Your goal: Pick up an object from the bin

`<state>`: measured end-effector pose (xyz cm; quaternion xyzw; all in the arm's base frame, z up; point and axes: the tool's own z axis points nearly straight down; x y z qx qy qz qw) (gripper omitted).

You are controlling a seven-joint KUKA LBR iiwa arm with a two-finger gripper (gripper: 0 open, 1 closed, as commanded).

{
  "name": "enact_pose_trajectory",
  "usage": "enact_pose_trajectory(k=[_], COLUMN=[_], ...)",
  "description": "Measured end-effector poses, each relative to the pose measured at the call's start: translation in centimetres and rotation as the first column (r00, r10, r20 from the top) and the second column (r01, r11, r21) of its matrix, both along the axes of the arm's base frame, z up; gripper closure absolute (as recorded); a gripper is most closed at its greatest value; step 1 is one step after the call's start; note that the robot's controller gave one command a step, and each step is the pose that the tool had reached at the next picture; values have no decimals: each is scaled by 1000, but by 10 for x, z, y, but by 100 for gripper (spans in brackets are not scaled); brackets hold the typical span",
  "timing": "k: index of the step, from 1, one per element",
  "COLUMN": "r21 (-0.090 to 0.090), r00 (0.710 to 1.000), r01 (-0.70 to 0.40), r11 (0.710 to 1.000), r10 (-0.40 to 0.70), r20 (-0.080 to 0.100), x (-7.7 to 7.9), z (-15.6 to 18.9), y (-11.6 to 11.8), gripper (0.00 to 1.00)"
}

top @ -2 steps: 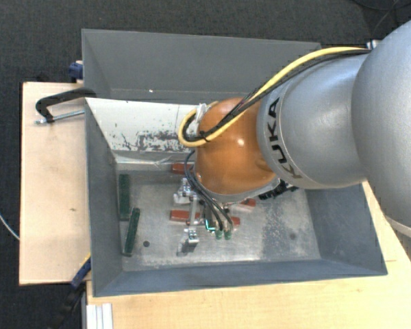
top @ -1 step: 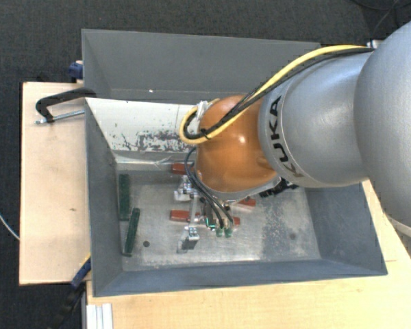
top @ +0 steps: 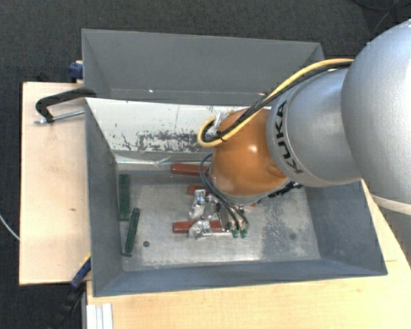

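My gripper (top: 205, 216) is low over the bin floor, just left of the bin's middle, under the orange wrist cover. A flat red-brown bar (top: 182, 227) lies on the floor right at the gripper's lower end, its left part sticking out toward the left. Whether the gripper has hold of it cannot be seen. A second red-brown bar (top: 189, 170) lies behind the gripper, close to the back wall. The small green ends of the gripper's own black cables show at its right side.
Two dark green sticks lie along the left wall, one (top: 125, 197) farther back and one (top: 131, 231) nearer the front. A small dark dot (top: 146, 245) sits on the floor near them. The arm covers the bin's right rear part.
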<state>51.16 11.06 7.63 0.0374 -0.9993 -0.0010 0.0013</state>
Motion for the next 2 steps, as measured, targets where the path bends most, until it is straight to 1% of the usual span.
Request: enact_pose_trajectory(k=[1,2], r21=[0,0], r00=[1000,997], r01=[0,76], r11=[1000,997], r10=[0,-76], r20=[0,9], x=[0,28], z=[0,149], y=[0,-36], gripper=[100,100])
